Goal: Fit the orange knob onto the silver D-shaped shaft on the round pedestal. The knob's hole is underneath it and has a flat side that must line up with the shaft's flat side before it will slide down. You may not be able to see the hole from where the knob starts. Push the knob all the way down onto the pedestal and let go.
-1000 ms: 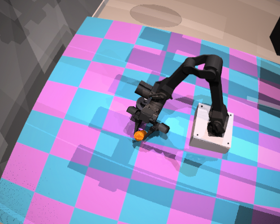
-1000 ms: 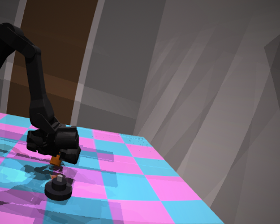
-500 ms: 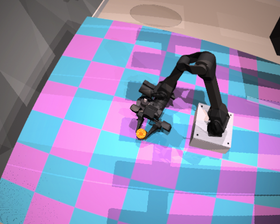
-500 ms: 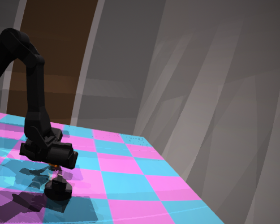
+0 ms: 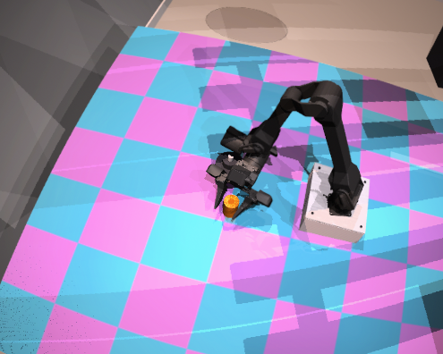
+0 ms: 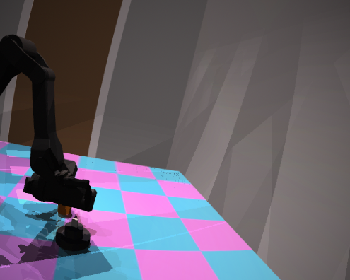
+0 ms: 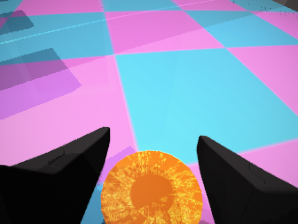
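Note:
The orange knob (image 5: 231, 206) (image 6: 64, 210) (image 7: 151, 192) stands upright on the checkered table, its top face up. Its underside and hole are hidden. My gripper (image 5: 225, 213) (image 7: 154, 138) is open around the knob, one finger on each side, with a gap at each side in the wrist view. The dark round pedestal (image 6: 73, 243) stands near the knob; its light shaft (image 6: 75, 222) (image 5: 230, 157) points up with nothing on it. In the top view the arm partly covers the pedestal. The shaft's flat side cannot be made out.
The arm's pale base block (image 5: 331, 230) stands to the right in the top view. The arm reaches from it over the pedestal side, its wrist low beside the pedestal. Shadows lie across the pink and blue checkered table top (image 5: 177, 241).

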Controlling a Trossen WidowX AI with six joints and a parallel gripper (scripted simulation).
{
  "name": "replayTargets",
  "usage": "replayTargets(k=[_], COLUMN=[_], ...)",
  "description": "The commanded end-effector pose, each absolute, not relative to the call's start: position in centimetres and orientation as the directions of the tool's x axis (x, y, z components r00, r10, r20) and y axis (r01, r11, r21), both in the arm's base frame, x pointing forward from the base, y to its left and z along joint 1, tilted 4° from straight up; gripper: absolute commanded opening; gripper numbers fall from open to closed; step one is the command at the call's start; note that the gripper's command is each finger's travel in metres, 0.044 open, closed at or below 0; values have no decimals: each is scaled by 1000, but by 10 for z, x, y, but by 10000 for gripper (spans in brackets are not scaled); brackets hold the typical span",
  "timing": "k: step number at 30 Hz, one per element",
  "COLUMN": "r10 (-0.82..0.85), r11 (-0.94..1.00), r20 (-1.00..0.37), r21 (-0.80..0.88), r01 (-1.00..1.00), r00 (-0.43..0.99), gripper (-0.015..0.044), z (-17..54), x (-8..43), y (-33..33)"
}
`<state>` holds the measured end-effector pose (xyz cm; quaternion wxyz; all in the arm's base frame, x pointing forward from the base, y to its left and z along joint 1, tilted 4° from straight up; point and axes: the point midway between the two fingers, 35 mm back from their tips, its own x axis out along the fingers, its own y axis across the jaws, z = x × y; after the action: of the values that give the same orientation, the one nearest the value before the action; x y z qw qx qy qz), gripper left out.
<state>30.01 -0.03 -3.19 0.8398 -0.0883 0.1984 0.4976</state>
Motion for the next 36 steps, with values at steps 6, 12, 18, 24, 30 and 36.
replayTargets(k=[6,12,18,24,30,36], r10=[801,801,801,801,801,801], r11=[490,490,490,490,490,489], r20=[-421,-421,-421,-421,-421,-421], r21=[50,50,50,50,50,48], r01=[-870,-870,-870,-870,-870,-871], r00=[427,427,427,427,427,427], gripper=[260,260,260,417,440,440], z=[-32,-32,-32,-32,-30,39], x=[300,300,300,300,301,305], y=[0,0,0,0,0,-2])
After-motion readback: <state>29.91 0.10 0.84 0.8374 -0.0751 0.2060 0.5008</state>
